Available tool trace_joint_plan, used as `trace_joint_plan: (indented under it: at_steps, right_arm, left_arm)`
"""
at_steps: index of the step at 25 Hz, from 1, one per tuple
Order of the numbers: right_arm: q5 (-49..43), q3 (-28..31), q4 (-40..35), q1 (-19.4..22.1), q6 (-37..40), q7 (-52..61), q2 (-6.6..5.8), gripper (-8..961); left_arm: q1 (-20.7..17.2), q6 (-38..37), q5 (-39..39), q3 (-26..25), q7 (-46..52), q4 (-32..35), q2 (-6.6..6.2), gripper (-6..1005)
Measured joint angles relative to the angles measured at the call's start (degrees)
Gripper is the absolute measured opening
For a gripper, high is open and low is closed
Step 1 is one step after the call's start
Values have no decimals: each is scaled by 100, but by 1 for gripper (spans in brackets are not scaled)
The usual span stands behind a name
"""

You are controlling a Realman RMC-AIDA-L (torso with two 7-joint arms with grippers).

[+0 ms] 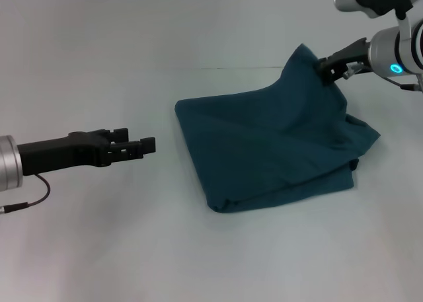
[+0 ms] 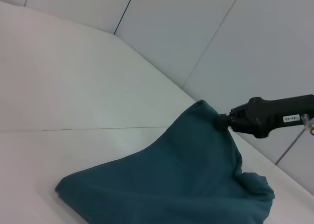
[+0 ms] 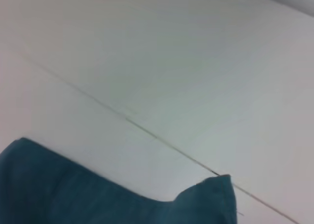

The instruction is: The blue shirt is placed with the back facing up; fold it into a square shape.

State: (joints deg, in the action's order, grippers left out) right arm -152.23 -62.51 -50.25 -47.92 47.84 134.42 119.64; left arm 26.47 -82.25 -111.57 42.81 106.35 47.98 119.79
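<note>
Shirt, partly folded on table, is pinched at one raised corner by right gripper, apparently for folding over; left gripper, open and empty, is held aside.

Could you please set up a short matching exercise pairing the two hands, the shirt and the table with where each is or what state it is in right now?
Things:
1. left hand
2. right hand
3. blue shirt
4. table

States:
A. partly folded, one corner lifted off the surface
B. pinching a raised corner of cloth
C. white, with the cloth resting on it
D. holding nothing, apart from the cloth on its right side

Pairs: 1-D, 2-B, 3-A, 4-C
</note>
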Motion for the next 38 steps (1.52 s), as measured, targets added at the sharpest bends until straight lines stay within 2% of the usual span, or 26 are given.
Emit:
trace_joint_plan:
  at_steps: [13, 25, 31, 34, 38]
  right_arm:
    - [-642, 28, 924, -195, -1098, 571, -2, 4]
    - [-644, 172, 1349, -185, -1454, 611, -75, 3]
    - [-620, 518, 1254, -27, -1399, 611, -71, 88]
    - [-527, 576, 603, 223, -713, 575, -20, 237]
    - [-317, 450, -370, 554, 591, 525, 9, 425]
  left_arm:
    - [-2, 17, -37, 29, -60, 3, 9, 874]
    - [-1, -2, -40, 44, -62, -45, 27, 866]
    - [-7, -33, -40, 42, -62, -54, 26, 862]
    - [-19, -60, -40, 41, -62, -53, 26, 860]
    - [-27, -104, -40, 27, -60, -41, 6, 857]
